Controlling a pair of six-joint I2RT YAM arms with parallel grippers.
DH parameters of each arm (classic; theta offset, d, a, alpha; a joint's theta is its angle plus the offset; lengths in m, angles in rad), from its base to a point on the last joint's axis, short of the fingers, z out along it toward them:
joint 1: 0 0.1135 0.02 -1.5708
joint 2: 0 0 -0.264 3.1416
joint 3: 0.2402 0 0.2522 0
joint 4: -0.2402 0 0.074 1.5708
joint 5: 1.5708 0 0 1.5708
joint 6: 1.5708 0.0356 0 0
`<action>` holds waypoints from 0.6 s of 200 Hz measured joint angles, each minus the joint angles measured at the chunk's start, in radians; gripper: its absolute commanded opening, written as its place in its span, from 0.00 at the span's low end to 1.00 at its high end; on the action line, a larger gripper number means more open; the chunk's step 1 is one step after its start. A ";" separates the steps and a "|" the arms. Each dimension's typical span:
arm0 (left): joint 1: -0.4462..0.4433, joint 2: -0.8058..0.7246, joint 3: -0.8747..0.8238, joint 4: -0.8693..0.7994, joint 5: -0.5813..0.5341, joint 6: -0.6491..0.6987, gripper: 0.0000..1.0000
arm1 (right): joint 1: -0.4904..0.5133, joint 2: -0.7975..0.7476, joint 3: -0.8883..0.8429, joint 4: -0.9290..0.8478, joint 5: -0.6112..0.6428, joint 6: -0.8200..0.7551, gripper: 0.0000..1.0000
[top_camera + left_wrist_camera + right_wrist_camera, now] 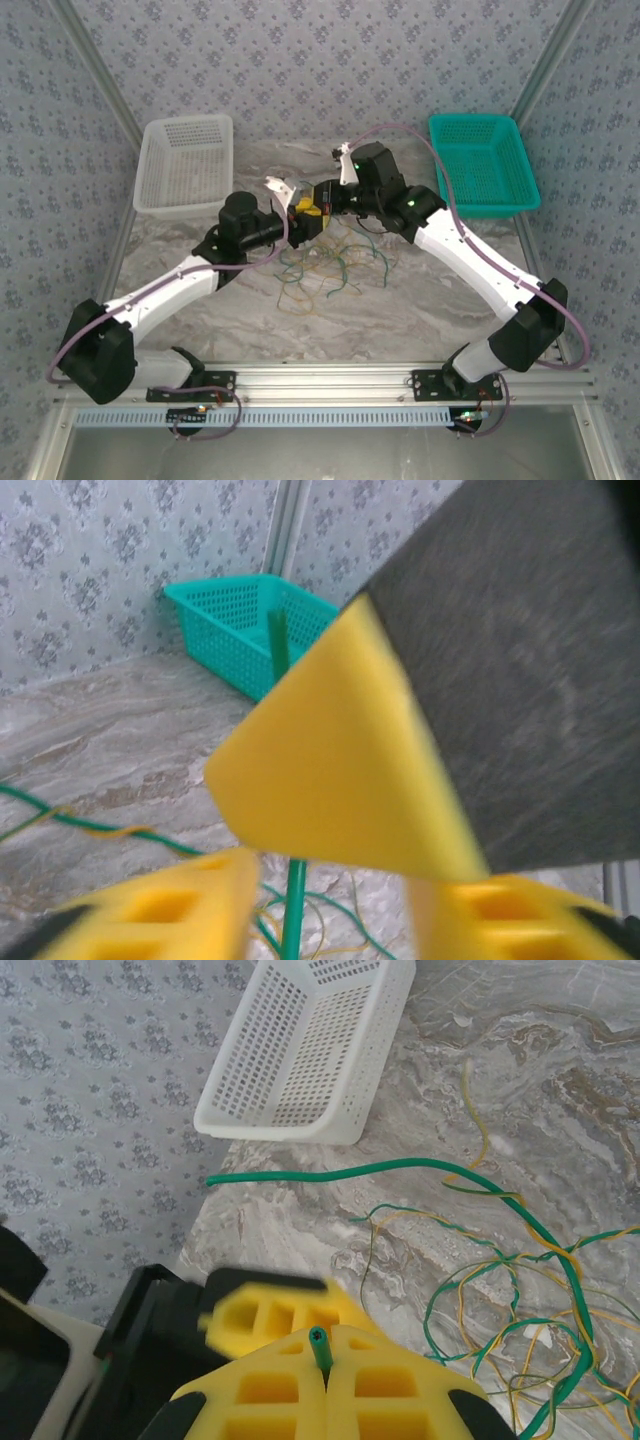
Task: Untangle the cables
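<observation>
Where both hands meet above the tabletop (pixel 420 310), right hand (pixel 325 1360) pinched shut on a green cable (pixel 319 1343) stub, left hand (pixel 330 905) part-open astride a green strand (pixel 295 910) (mostly masked by the blurred right hand), other cables (pixel 325 268) heaped at 6 o'clock of them.

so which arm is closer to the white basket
Left. The left arm has its wrist just in front of the white basket's near right corner; the right arm sits on the other side, beside the teal basket.

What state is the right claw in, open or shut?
Shut: the right claw has its yellow fingers pressed together, pinching a green cable end.
</observation>
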State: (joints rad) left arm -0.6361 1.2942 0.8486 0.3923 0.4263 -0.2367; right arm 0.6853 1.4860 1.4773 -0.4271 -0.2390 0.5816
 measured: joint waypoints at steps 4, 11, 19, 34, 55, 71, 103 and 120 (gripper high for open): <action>0.000 0.003 0.000 -0.001 -0.004 0.000 0.00 | 0.000 0.000 -0.003 0.002 0.002 0.003 0.00; 0.000 0.003 0.000 -0.003 -0.016 0.000 0.00 | -0.003 -0.002 -0.007 0.006 0.007 0.005 0.00; 0.000 0.003 0.000 -0.006 -0.024 0.003 0.00 | -0.003 -0.006 -0.013 0.010 0.008 0.006 0.00; -0.002 0.000 0.000 -0.005 -0.042 0.004 0.00 | -0.003 -0.014 -0.024 0.021 0.014 0.006 0.00; -0.008 -0.010 -0.001 -0.006 -0.057 0.004 0.00 | -0.003 -0.026 -0.036 0.036 0.014 0.006 0.00; -0.008 -0.023 -0.008 -0.001 -0.064 0.000 0.00 | -0.002 -0.035 -0.047 0.056 0.010 0.006 0.00; 0.016 -0.053 -0.055 0.039 -0.073 -0.040 0.00 | 0.002 -0.072 -0.086 0.090 0.016 -0.006 0.51; 0.063 -0.063 -0.089 0.062 -0.081 -0.074 0.00 | -0.010 -0.144 -0.144 0.111 0.040 -0.031 0.68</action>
State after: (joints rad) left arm -0.5732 1.2316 0.7601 0.4545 0.3454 -0.3107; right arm 0.6758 1.3422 1.3331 -0.3164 -0.1993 0.5510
